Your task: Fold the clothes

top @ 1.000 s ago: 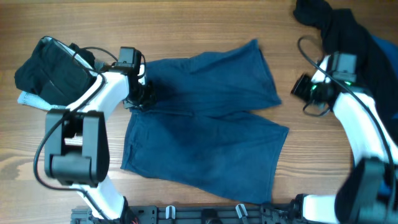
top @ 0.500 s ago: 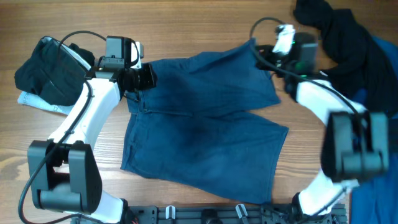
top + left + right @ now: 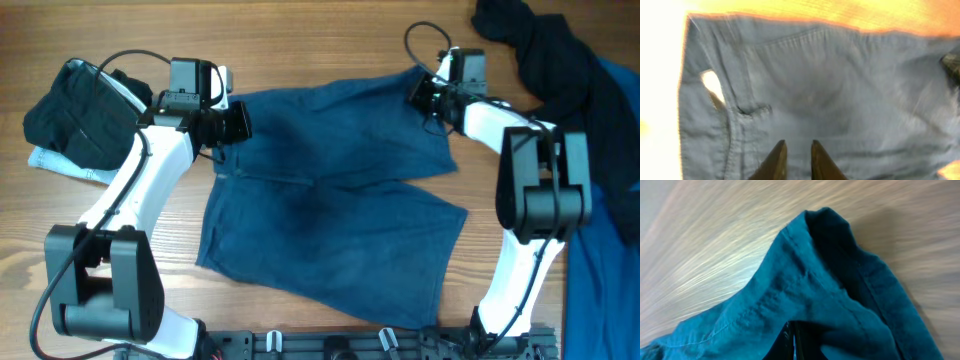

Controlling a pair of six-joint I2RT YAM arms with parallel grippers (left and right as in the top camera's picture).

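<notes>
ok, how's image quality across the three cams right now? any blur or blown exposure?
Left wrist: overexposed, left edge blown white, table glowing orange, shorts washed out to pale grey-blue. Right wrist: wood grain smeared into blurry streaks, shorts hem fairly sharp. Overhead: evenly lit, sharp, no glare.

Left arm (image 3: 140, 175) and right arm (image 3: 492, 120): white curved shells, black joints, mounted on a black base rail (image 3: 330, 347). Black cables are looped at left gripper (image 3: 798, 145) and right gripper (image 3: 415, 95), farthest from the rail
</notes>
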